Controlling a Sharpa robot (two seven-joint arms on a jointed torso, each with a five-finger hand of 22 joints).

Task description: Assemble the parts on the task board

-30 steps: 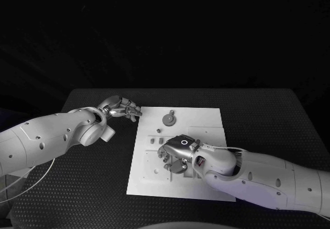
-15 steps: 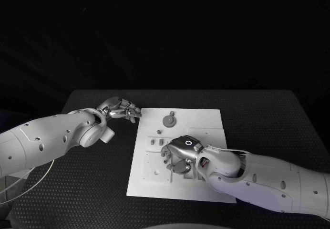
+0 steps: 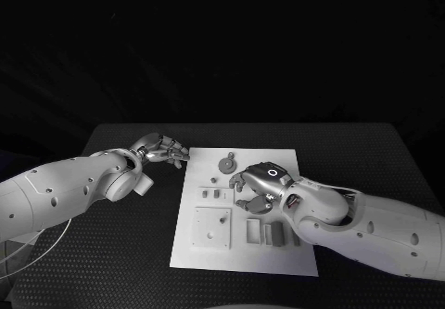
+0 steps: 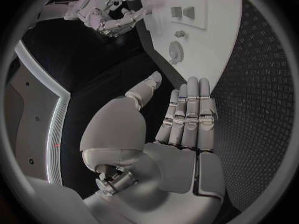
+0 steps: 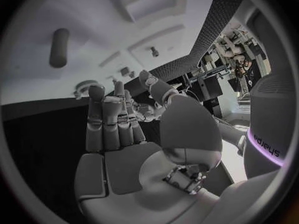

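Hovering over the board's [image 3: 278, 254] middle, right hand [image 3: 257, 188] open, fingers apart, holding nothing. Left hand [image 3: 164, 149] off the board's far left corner, above the tabletop [image 3: 111, 257], fingers loosely curled, empty. Parts lay on the board: a round piece [image 3: 227, 163] by the far edge, small pegs [image 3: 210, 192] near the left edge, bars [image 3: 265, 232] toward the near edge.
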